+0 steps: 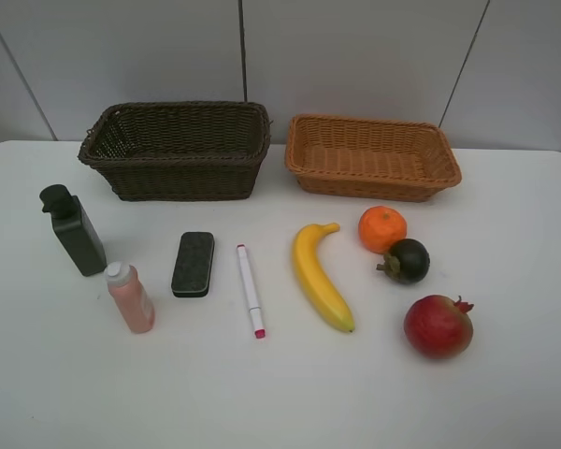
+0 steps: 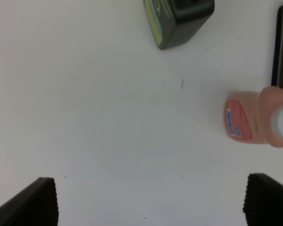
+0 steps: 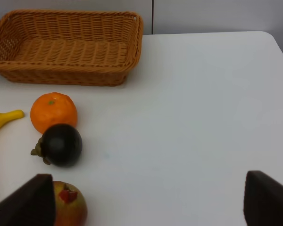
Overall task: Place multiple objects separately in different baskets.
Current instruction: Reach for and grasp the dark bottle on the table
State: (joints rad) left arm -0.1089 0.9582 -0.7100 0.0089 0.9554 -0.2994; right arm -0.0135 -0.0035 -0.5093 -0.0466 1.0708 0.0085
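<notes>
The dark brown basket and light orange-brown basket lie well ahead. Beside our right gripper, spread and empty, the red pomegranate could roll if nudged. Ahead of our left gripper, likewise released, the small pink bottle could topple.

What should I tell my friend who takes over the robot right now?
Left gripper: open, holding nothing, over the white table by the small pink bottle.
Right gripper: open, holding nothing, near the dark purple mangosteen.
Dark brown woven wicker basket back left, light orange-brown woven wicker basket back right; nothing shows in either.
In front, left to right: black bottle, small pink bottle, black eraser block, white-pink marker, yellow banana, orange, dark purple mangosteen, red pomegranate.
Done: nothing yet. Left: all eight go into baskets.
</notes>
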